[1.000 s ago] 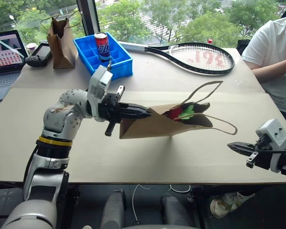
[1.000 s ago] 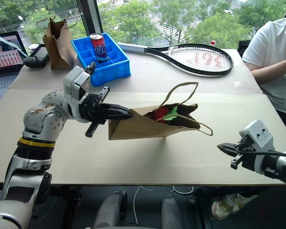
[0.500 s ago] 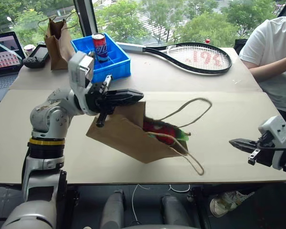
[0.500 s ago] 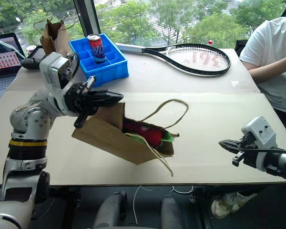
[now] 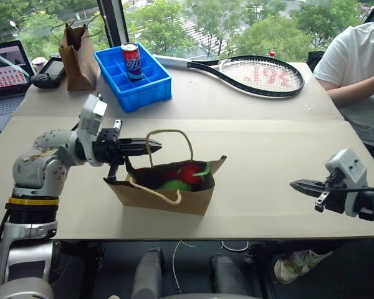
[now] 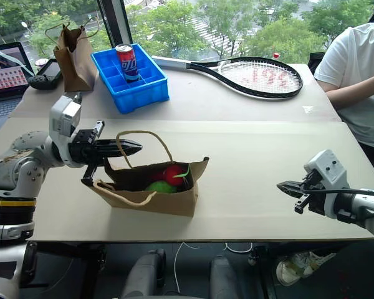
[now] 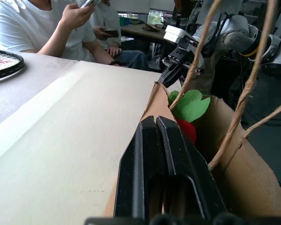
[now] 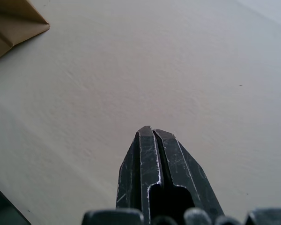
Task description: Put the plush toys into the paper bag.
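Observation:
The wide paper bag (image 5: 162,198) stands upright on the table, mouth up, with one twine handle raised and the near one flopped down over its front. Inside it lie the plush toys: the red chili one (image 5: 188,172) with its green leaf, and the lime-green one (image 5: 174,185) beside it. My left gripper (image 5: 157,147) points level across the bag's left rim and is shut on the paper edge. In the left wrist view its fingers (image 7: 152,119) meet at that rim, with the red toy (image 7: 187,131) just behind. My right gripper (image 5: 293,184) hovers shut and empty over bare table, far right of the bag.
At the back stand a blue bin (image 5: 151,93) holding a soda can (image 5: 132,61), a darker narrow paper bag (image 5: 79,53), a tennis racket (image 5: 255,71), a laptop (image 5: 6,68) and a controller (image 5: 47,75). A person in white (image 5: 361,68) sits at the right.
The bag, held tilted in the air with its mouth to the right, has swung upright and now rests on the table. My left gripper moved left with it. The right gripper stayed.

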`<state>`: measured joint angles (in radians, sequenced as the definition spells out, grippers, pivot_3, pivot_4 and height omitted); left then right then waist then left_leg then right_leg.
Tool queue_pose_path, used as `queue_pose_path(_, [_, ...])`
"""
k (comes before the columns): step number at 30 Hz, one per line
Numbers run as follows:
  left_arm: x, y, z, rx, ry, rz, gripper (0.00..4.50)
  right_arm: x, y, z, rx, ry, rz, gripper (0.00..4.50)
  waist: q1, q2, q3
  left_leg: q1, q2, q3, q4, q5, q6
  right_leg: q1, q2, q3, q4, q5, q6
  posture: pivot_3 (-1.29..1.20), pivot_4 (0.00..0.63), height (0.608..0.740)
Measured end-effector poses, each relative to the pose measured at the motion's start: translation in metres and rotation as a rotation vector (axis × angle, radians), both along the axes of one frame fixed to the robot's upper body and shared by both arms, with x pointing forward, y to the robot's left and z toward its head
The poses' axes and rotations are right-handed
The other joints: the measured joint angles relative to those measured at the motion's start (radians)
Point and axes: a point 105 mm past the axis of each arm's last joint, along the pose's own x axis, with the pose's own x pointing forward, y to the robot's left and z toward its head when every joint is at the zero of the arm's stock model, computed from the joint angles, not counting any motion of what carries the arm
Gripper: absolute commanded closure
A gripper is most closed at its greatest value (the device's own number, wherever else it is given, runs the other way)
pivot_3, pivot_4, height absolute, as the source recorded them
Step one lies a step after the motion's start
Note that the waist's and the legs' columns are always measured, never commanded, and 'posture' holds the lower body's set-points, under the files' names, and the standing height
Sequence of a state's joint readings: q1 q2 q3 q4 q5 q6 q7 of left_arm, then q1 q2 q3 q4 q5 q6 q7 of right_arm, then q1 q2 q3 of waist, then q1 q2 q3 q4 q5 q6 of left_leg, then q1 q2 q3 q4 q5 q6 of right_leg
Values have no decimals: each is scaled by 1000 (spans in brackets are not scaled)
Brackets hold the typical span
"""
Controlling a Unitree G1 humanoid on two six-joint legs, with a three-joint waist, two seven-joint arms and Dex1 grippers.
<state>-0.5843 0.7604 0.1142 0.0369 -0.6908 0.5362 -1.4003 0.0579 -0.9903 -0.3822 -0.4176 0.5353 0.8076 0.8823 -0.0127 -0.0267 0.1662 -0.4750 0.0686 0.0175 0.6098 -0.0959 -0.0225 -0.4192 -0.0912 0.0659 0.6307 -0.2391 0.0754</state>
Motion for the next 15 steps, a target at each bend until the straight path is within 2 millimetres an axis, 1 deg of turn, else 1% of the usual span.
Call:
queue_pose_path(3, [3,9,6,6,-32,55,4403,1,9,1,23,1,50,4500,0,0,0,0,0,0,0,0,0,0,0,0,0,0,0,0,150,740])
queue_pose_path(7, [7,35,10,12,-41,195,4403,2,22,7,78,-2,135,4500,-2,0,0,0,0,0,0,0,0,0,0,0,0,0,0,0,150,740])
queue_pose_path(8, [7,41,9,14,-35,223,4403,3,25,10,93,-9,150,4500,-3,0,0,0,0,1,0,0,0,-1,0,0,0,0,0,0,150,740])
queue_pose_path(9, [6,53,5,19,-18,275,4403,6,31,15,127,-28,182,4500,-7,0,0,0,1,1,-1,0,0,-1,0,0,0,0,-1,0,150,740])
queue_pose_path(11, [3,70,-3,18,20,351,3878,8,38,23,165,-51,223,4500,-9,0,0,1,1,1,-2,-1,-1,-1,0,0,0,1,-1,0,150,740])
queue_pose_path(12, [1,78,-7,15,37,392,3713,9,43,25,186,-51,248,4500,-8,0,0,1,1,1,-2,-1,-1,-1,0,0,0,1,-2,0,150,740])
queue_pose_path(13, [-1,83,-11,15,54,420,3251,9,46,26,201,-49,267,4205,-6,0,0,0,1,1,-2,-2,-3,-2,0,0,0,1,-2,0,150,740])
queue_pose_path(15, [-8,91,-18,8,97,451,2541,10,52,27,239,-50,293,3635,-1,-1,0,0,1,2,-2,-4,-7,-1,-1,0,0,1,-3,0,150,740])
